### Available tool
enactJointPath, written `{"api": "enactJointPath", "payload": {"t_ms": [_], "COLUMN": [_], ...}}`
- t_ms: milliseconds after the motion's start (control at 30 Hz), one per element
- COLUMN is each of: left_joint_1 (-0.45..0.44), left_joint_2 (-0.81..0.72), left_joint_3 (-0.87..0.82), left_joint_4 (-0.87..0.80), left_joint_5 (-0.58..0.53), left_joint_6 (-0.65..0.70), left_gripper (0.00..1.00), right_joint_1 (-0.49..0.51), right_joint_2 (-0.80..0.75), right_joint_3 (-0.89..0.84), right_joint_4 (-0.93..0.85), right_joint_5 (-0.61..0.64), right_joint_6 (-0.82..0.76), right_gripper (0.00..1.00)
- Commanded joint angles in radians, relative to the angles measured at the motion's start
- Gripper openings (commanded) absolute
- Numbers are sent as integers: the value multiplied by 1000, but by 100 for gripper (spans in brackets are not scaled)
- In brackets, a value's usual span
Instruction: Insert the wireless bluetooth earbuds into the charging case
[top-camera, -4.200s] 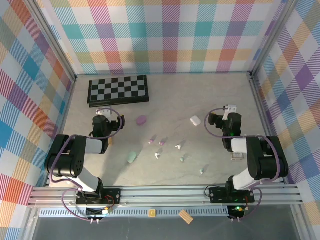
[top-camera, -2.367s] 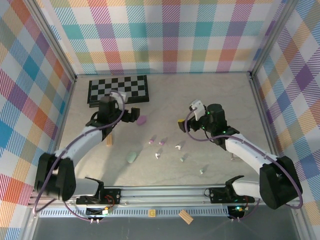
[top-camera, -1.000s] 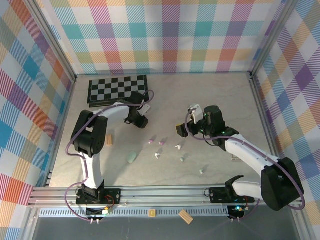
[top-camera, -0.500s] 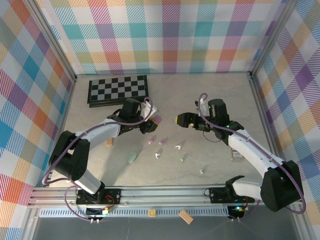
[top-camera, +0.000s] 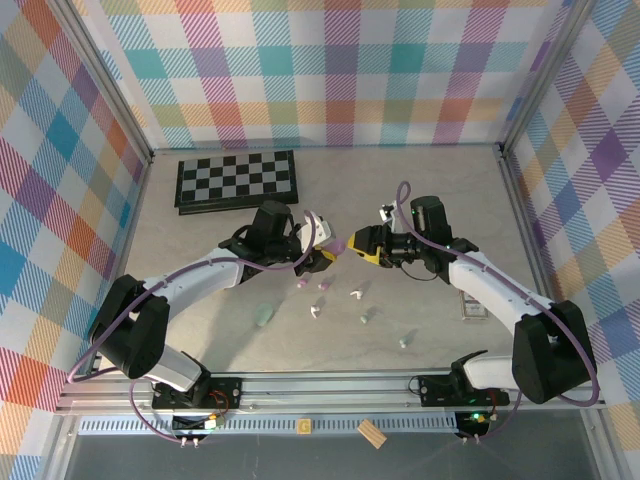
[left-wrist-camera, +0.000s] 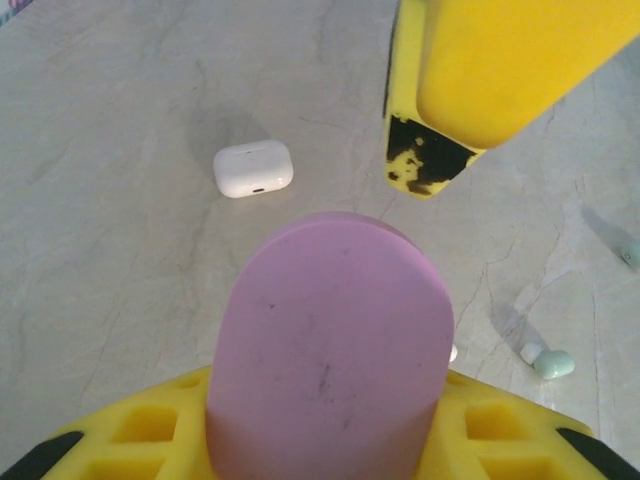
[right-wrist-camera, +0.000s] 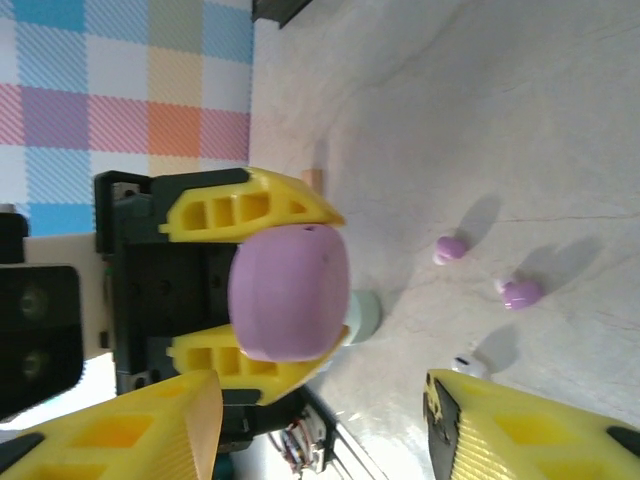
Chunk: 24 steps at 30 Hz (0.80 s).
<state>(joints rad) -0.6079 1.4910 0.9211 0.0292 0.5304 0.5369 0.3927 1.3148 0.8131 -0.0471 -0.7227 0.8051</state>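
Midair, the left gripper (top-camera: 328, 248) pinches the purple charging case (top-camera: 339, 245), its rounded end pointing at the right gripper (top-camera: 360, 247), whose jaws are spread just beside it, above the purple earbuds (top-camera: 302, 284) on the table (top-camera: 430, 190).

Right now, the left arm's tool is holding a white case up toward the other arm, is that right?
No. The left tool holds the purple case, not a white one; the left wrist view shows it. The white case lies on the table.

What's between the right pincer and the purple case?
Nothing. In the right wrist view, only a bare gap separates the right pincer from the purple case, which the left pincer holds.
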Motion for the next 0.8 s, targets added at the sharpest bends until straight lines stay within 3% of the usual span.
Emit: {"api": "enactJointPath", "payload": {"t_ms": [0,433,667,767], "left_joint_1": [-25,-52,-55,-56], "left_joint_2": [-4,10,15,10], "left_joint_3": [6,46,46,45], "left_joint_4": [6,-5,12,18], "left_joint_5": [18,12,7,16], "left_joint_6": [41,35,19,9], "left_gripper": [34,34,34,34], "right_joint_1": [1,43,52,54], "right_joint_2": [17,87,113,120], "right_joint_3": [-11,15,30,32], "right_joint_4": [80,98,78,75], "right_joint_5": [-81,-97,-96,-92], "right_joint_6": [46,59,47,41], "right_gripper": [55,43,41,34]}}
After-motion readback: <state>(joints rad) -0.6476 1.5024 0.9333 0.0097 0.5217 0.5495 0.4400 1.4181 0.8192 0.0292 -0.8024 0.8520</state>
